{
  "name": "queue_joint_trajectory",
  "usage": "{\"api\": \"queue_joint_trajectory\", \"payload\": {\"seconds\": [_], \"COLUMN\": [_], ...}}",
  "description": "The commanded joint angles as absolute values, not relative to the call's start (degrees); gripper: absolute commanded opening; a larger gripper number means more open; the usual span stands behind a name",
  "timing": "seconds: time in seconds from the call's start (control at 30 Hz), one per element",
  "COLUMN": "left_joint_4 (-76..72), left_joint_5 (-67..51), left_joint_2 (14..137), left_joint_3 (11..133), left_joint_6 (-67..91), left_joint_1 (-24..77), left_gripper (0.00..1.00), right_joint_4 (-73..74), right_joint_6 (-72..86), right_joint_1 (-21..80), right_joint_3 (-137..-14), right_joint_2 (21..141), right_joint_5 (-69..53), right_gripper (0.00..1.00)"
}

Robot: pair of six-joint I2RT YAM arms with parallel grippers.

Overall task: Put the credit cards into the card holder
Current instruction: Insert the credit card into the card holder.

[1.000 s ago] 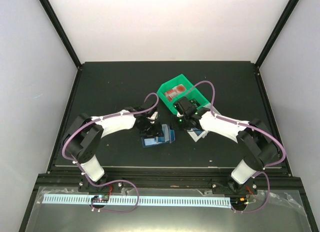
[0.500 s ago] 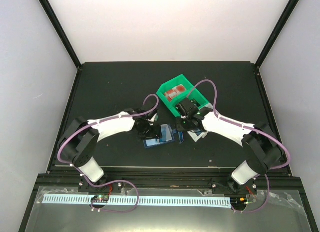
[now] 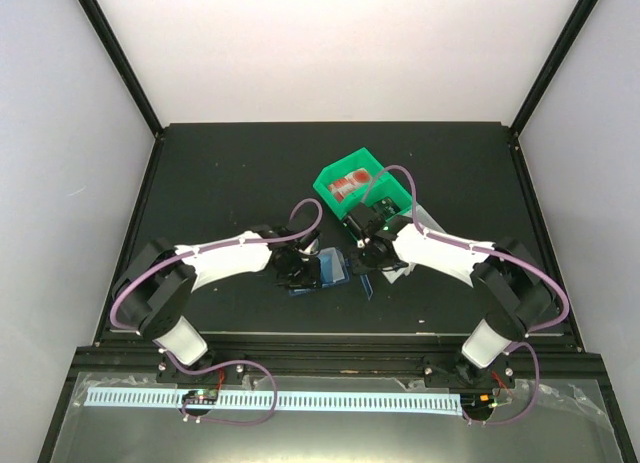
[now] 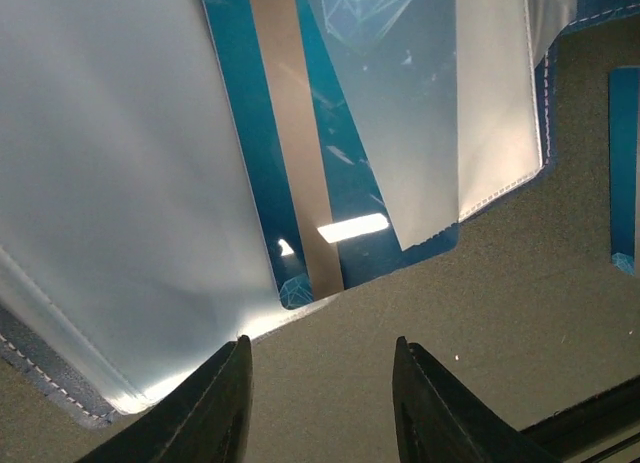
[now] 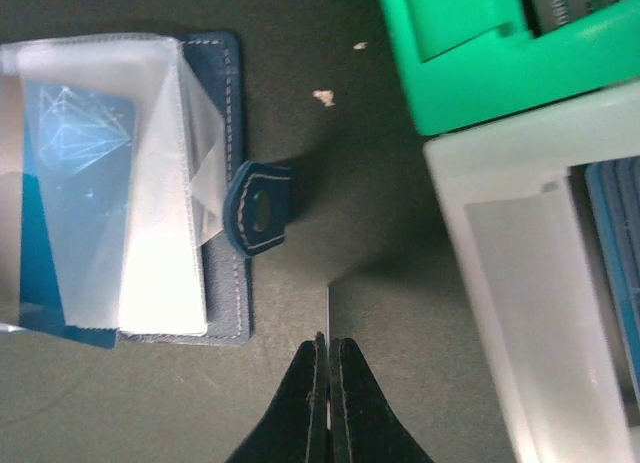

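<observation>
Left gripper [image 3: 297,270] sits at the left end of the card holder [image 3: 328,270], mid-bench [image 3: 220,173]. In the left wrist view its jaws are released, with a gap between the tips [image 4: 320,351] and only bare bench in it. The holder's near edge is just ahead of the tips; can't tell if they touch the bench.

Card holder [image 4: 100,183] lies flat and open, clear sleeves up. One blue card [image 4: 345,183] with a grey stripe sits in a sleeve, its corner poking out of the sleeve's cut-out. In the right wrist view the snap tab [image 5: 258,208] sticks out of the holder's navy edge [image 5: 228,93], toward the bins.

Right gripper [image 3: 365,258] is just right of the holder. Its jaws are clenched [image 5: 328,348] on a thin card seen edge-on [image 5: 328,308], standing upright over the bench just beside the holder and apart from it.

Green bin [image 3: 350,165] is behind the right gripper with a red-and-white card [image 3: 350,185] in it. White bin [image 5: 480,243] is beside it, with blue cards [image 5: 615,243] at its far side.
</observation>
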State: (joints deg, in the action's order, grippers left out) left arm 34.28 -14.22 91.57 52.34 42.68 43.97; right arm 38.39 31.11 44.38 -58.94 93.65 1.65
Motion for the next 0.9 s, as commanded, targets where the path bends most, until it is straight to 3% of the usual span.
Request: {"api": "queue_joint_trajectory", "payload": {"seconds": [0.0, 0.87], "left_joint_4": [33.95, 21.02], "left_joint_5": [-13.65, -20.58], "left_joint_2": [93.44, 96.27], "left_joint_3": [52.77, 52.22], "left_joint_6": [43.18, 41.31], "left_joint_1": [44.30, 44.30], "left_gripper": [0.41, 0.42], "right_joint_4": [38.59, 33.39], "right_joint_6": [29.18, 28.68], "right_joint_1": [45.10, 45.42], "right_joint_3": [-59.81, -59.42], "right_joint_2": [95.30, 95.54], "right_joint_5": [-2.33, -13.70], "right_gripper": [0.01, 0.01]}}
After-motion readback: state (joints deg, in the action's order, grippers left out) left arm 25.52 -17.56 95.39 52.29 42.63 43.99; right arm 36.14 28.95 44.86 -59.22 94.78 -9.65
